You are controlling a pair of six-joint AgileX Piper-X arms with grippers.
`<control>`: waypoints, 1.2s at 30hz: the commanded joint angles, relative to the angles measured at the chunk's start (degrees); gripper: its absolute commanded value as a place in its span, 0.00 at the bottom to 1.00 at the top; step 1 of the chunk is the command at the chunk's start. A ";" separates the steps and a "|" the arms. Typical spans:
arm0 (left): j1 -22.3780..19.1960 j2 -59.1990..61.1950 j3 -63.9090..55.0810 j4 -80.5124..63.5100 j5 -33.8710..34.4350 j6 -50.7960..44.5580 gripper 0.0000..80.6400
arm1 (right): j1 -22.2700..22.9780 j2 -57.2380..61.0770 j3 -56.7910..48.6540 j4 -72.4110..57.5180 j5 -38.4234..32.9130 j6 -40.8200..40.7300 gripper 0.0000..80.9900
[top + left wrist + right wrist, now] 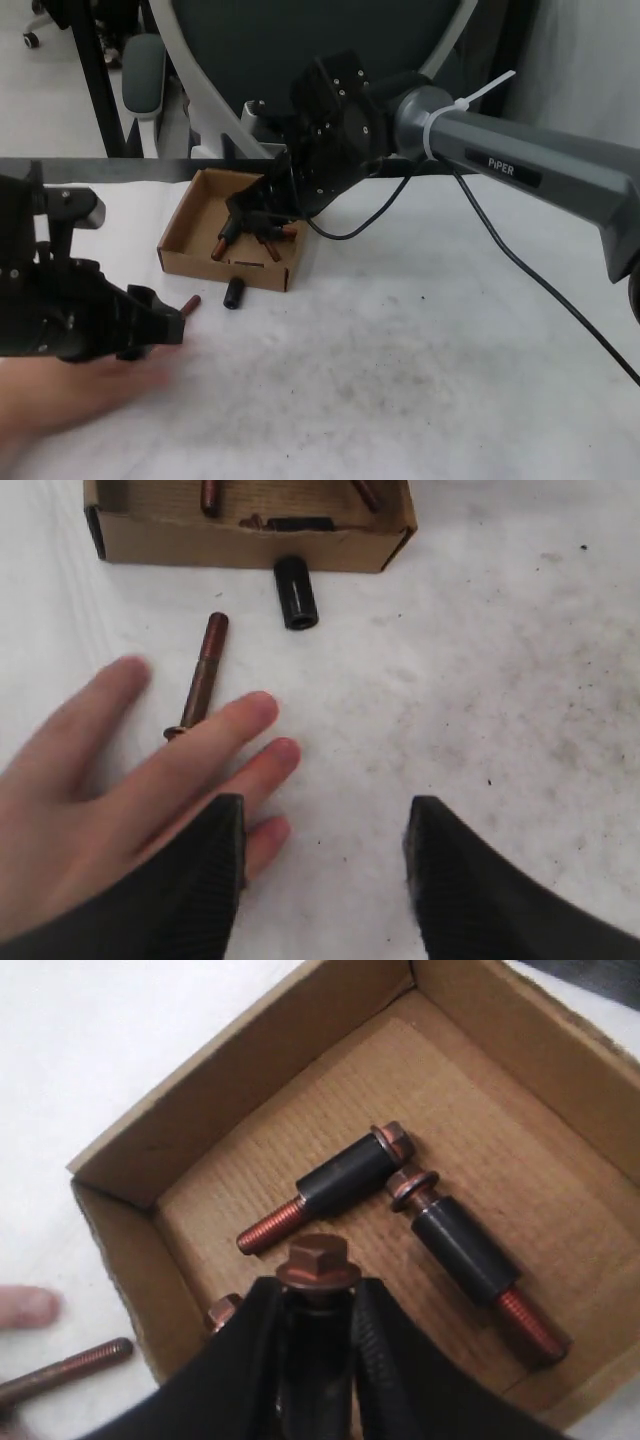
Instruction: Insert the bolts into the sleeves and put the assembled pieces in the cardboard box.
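Note:
My right gripper (318, 1305) is shut on an assembled piece, a copper bolt (318, 1263) in a black sleeve, and holds it over the cardboard box (190, 1110). Two assembled pieces (345, 1182) (465, 1250) lie on the box floor, and another bolt head (225, 1310) shows beside my fingers. In the high view this gripper (255, 215) hangs inside the box (185, 215). A loose bolt (205, 675) and a loose black sleeve (296, 592) lie on the bench in front of the box (200, 540). My left gripper (325, 880) stands open and holds nothing, just short of them.
A person's hand (130, 790) lies flat on the bench beside my left gripper (165, 320), the loose bolt (190, 303) between its spread fingers. The sleeve (234, 293) rests close to the box's front wall. White bench surface stretches to the right.

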 commanded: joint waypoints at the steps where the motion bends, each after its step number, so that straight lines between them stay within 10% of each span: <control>1: 0.12 3.56 -0.71 -0.16 -0.41 -2.09 0.59 | -0.28 -0.51 -0.73 0.07 0.27 -0.35 0.01; 10: 0.12 5.84 -2.95 0.32 -1.92 -2.21 0.61 | -0.28 -0.51 -0.73 0.49 -1.77 0.84 0.65; 21: 0.26 10.57 -10.93 7.50 -9.48 -8.89 0.61 | -1.00 -5.85 -0.73 2.28 -1.77 2.77 0.54; 36: 11.32 14.08 -13.08 1.90 0.23 -59.77 0.61 | -7.20 -16.90 -0.62 17.88 -2.24 -1.34 0.54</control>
